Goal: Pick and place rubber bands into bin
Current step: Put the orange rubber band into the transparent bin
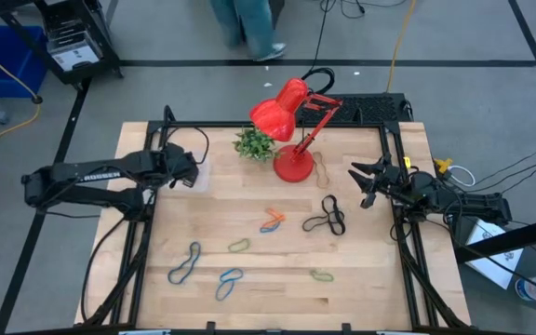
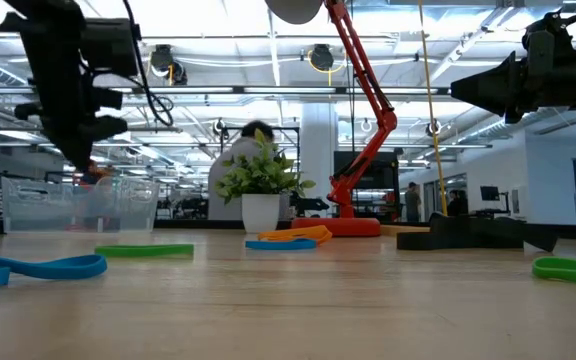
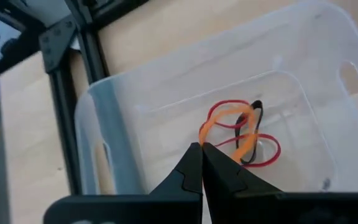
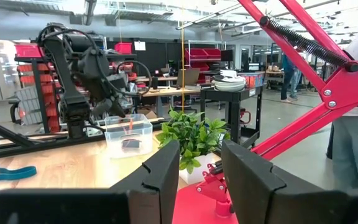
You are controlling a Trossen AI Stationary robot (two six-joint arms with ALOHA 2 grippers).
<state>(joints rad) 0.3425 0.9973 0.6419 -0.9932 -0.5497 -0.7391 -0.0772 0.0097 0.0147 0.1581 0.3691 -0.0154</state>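
Found the left gripper (image 3: 202, 146) pinched fully shut on an orange rubber band (image 3: 229, 115), the loop hanging from its fingertips. Placed the bin (image 3: 104, 93) directly beneath those fingertips, with red bands (image 3: 269, 149) and a black band (image 3: 258, 109) lying on its floor just below the dangling loop.

Judged the release as the main risk. Expected a thin elastic loop to cling to a finger pad on opening and then ride out of the bin on withdrawal. Feared too that the hanging loop might snag the red bands under it and drag them up over the wall. Considered a drop from this height safe enough, the tips sitting well inside the rim rather than over its edge.

Noted the right gripper (image 1: 368, 183) partly open and holding nothing, hovering well apart from the left one, with the red lamp (image 1: 291, 116) and the plant (image 1: 254, 144) between them. Counted loose bands (image 1: 328, 219) near it on the table, not yet collected. Saw a chance of clipping the lamp on any reach across.
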